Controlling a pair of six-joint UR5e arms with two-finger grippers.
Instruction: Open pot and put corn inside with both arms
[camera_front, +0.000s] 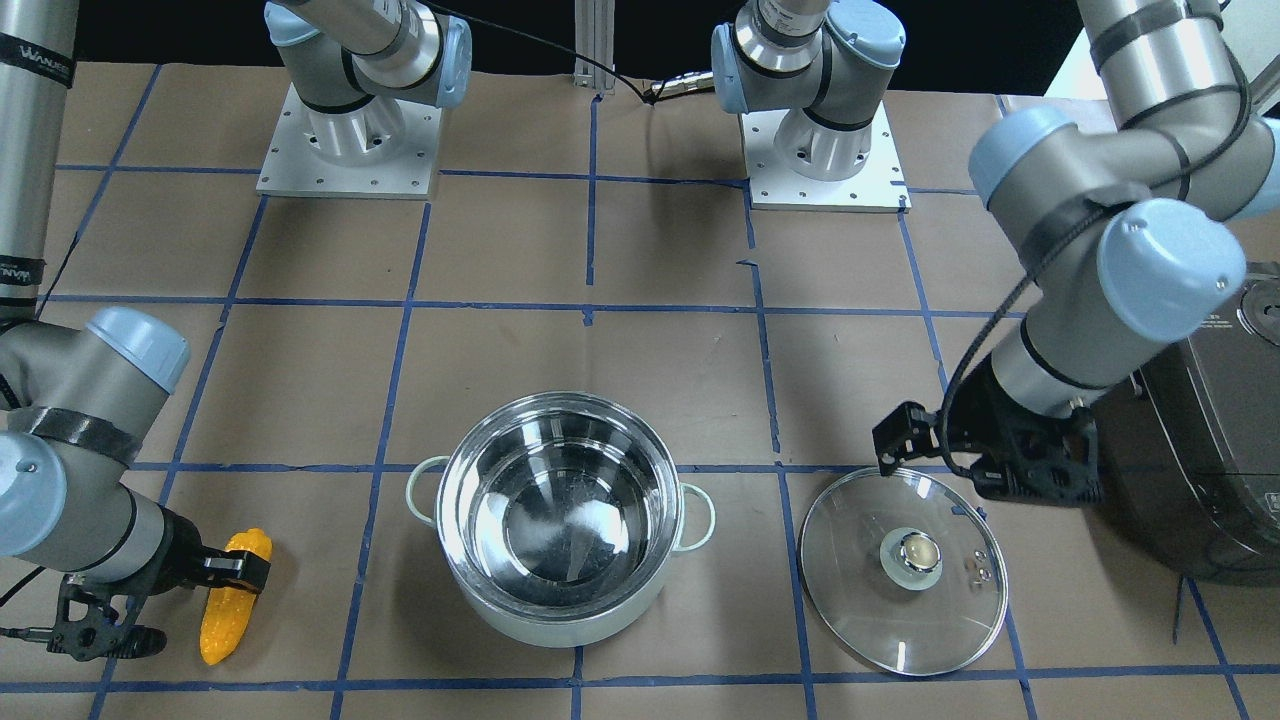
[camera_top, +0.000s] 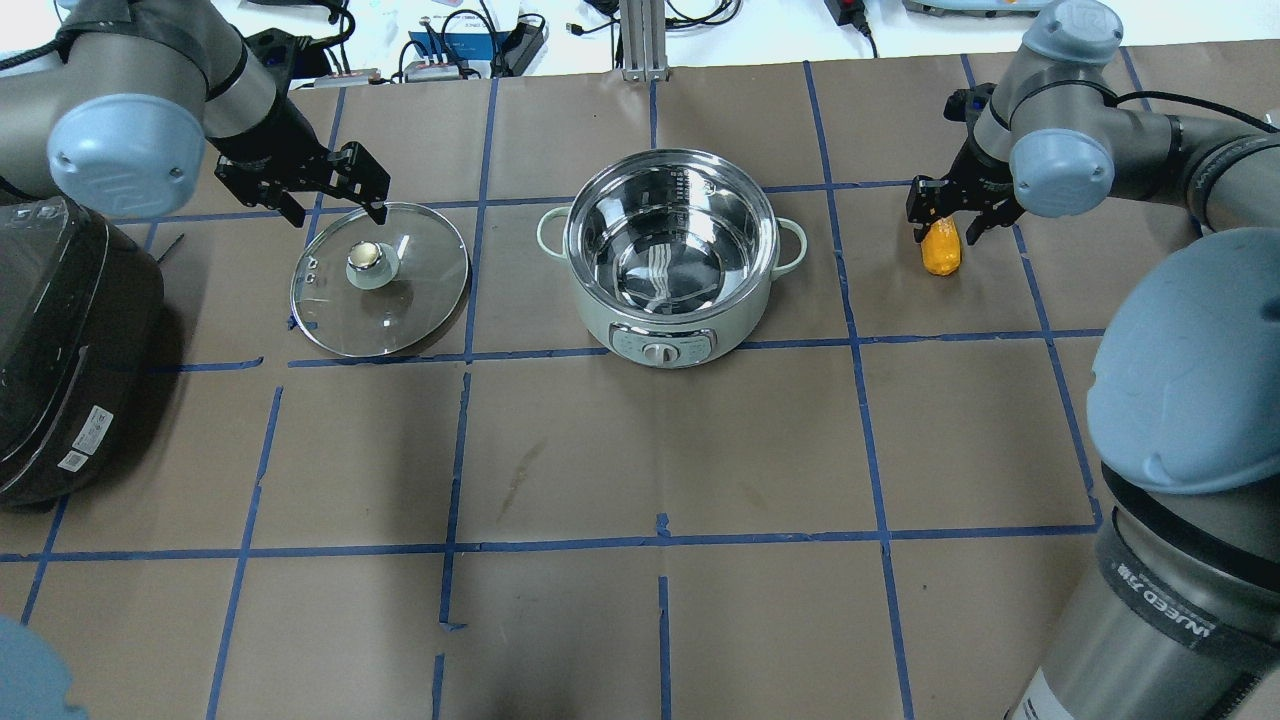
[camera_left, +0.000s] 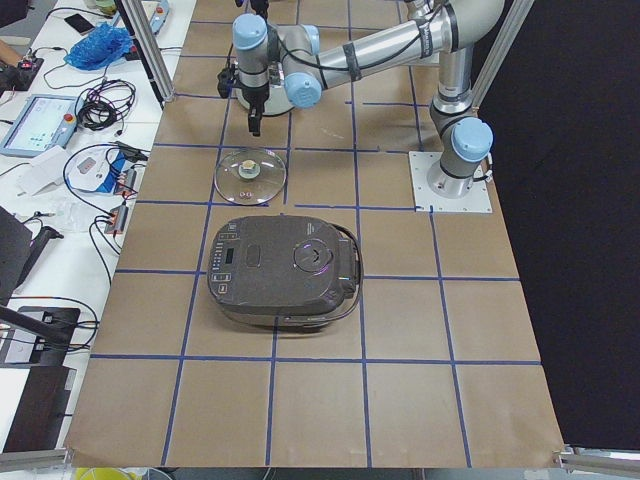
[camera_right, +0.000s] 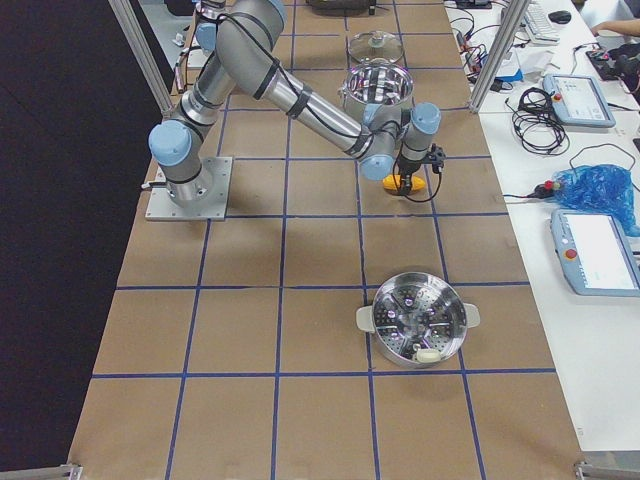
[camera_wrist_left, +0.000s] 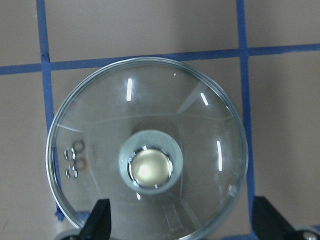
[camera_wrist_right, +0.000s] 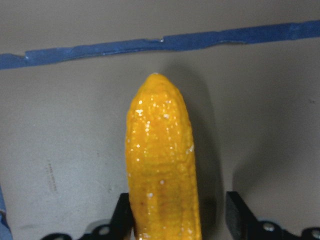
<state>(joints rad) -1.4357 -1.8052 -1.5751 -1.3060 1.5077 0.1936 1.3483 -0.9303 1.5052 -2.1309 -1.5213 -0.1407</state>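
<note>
round mint-green steel pot (camera_top: 670, 250) sits uncovered mid-frame, its glass lid (camera_top: 380, 285) flat at left below the wide-open left gripper (camera_top: 338, 202). at right, the right gripper (camera_top: 945, 212) straddles the yellow-orange corn cob (camera_top: 940, 252), jaws parted.

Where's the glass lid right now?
Overhead view, left side: the round knobbed glass lid lies flat between the mint-green steel pot and dark grey rice cooker, under the left claw.
</note>
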